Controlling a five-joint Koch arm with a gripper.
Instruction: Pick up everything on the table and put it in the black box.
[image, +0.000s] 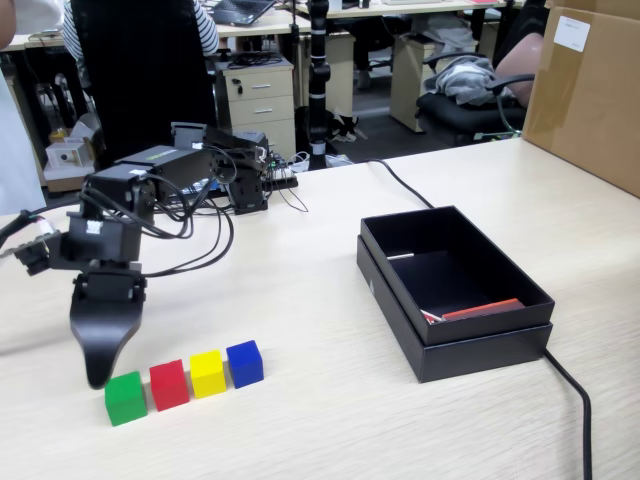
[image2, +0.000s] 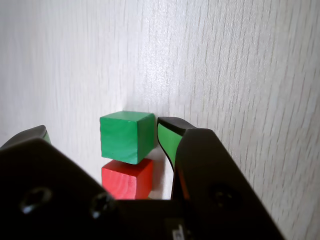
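Note:
Four small cubes lie in a row on the pale table (image: 330, 420) at front left: green (image: 125, 398), red (image: 168, 385), yellow (image: 208, 373), blue (image: 245, 363). My gripper (image: 97, 378) hangs tip-down just left of the green cube. In the wrist view the gripper (image2: 106, 127) is open, with the green cube (image2: 125, 137) between its jaws. The right jaw is close against the cube's side and the left jaw stands well apart. The red cube (image2: 127, 179) lies right beside the green one. The black box (image: 455, 345) sits open at right, with a red strip inside.
A big brown carton (image: 590, 90) stands at the back right. One black cable (image: 575, 400) runs from the box toward the front edge, another (image: 400, 180) behind it. Arm base, electronics and loose wires (image: 240, 175) sit at the back left.

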